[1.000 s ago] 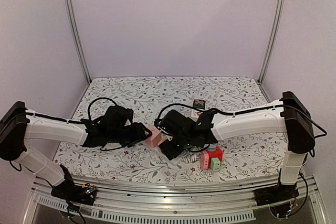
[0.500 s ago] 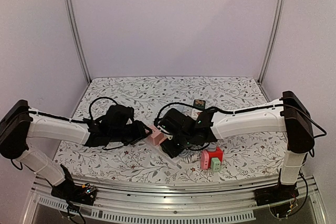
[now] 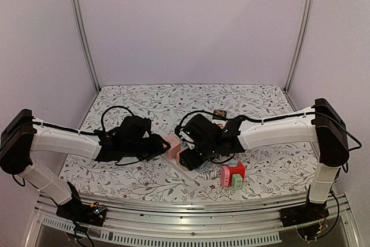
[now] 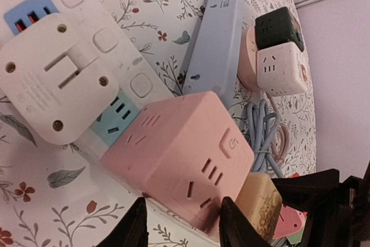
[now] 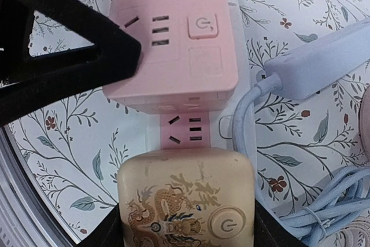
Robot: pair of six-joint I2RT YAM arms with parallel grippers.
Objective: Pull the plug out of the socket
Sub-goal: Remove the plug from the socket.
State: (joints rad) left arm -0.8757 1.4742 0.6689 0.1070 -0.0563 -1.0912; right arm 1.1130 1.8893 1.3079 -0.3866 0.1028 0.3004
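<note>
Since a second ago we see both arms edge farther up the table. The left gripper [image 4: 184, 202] pinches the pink cube adapter [image 4: 179, 160]. The right gripper [image 5: 186, 231] clamps the dragon-printed cube plug [image 5: 185, 201], still seated on the power strip [image 5: 185, 134]. We are gripping before the pull, which we judge needs a straight lift against a braced strip.

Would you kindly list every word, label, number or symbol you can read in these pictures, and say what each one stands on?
No words or numbers can be read anywhere.
Power symbol: on the square button of the pink cube.
Power symbol: on the round button of the cream cube, beside its dragon picture.
Small raised marks on the end of the pale blue strip: too small to read.
</note>
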